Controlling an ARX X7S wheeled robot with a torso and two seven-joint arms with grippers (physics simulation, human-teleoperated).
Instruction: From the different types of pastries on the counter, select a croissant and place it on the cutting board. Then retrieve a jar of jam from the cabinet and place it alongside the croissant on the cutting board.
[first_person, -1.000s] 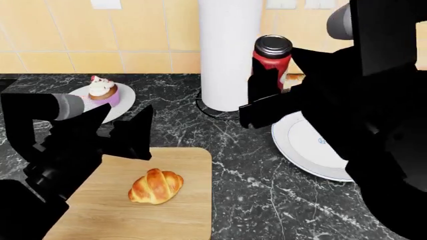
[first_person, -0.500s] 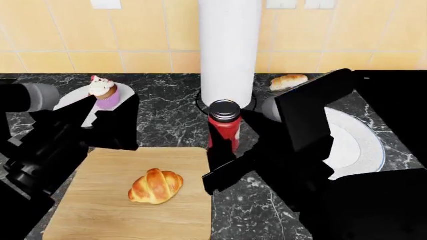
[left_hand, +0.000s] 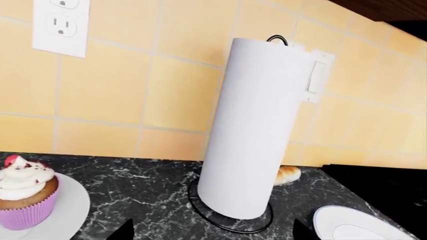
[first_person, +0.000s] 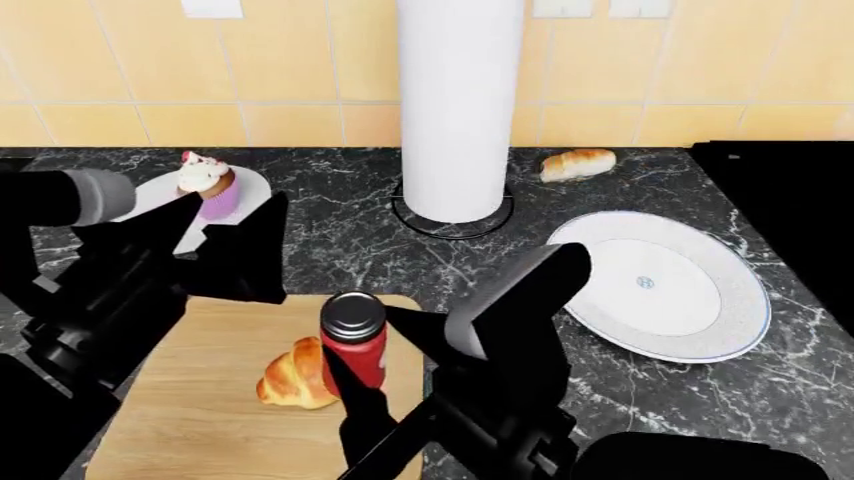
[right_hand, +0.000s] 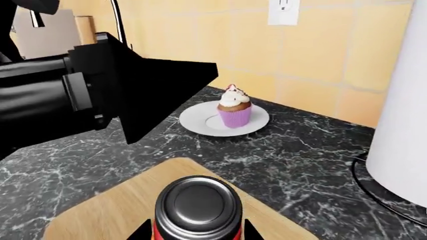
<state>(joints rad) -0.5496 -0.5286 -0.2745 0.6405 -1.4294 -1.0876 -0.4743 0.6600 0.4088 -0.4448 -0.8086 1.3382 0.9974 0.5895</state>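
Black marble counter spreads across the whole scene, white veins running through it, yellow tiled wall behind. Tall white paper-towel roll stands upright in its wire holder at the back, dead centre. Right of it, a big round white plate lies flat on the counter, nothing on it. Near the front left sits the light wooden cutting board, and the golden croissant is lying on it, toward the board's right side.

Now the right gripper is over the board's right edge, clamped on the red jar of jam, grey lid up, jar upright, right beside the croissant and partly in front of it. Whether the jar's base touches the board, I can't tell.

The left gripper hovers above the board's far left corner, jaws spread apart, holding nothing.

Back left, the pink-wrapped cupcake sits on a small white plate. Far back right of the towel roll, the pale bread roll rests on the counter by the wall.
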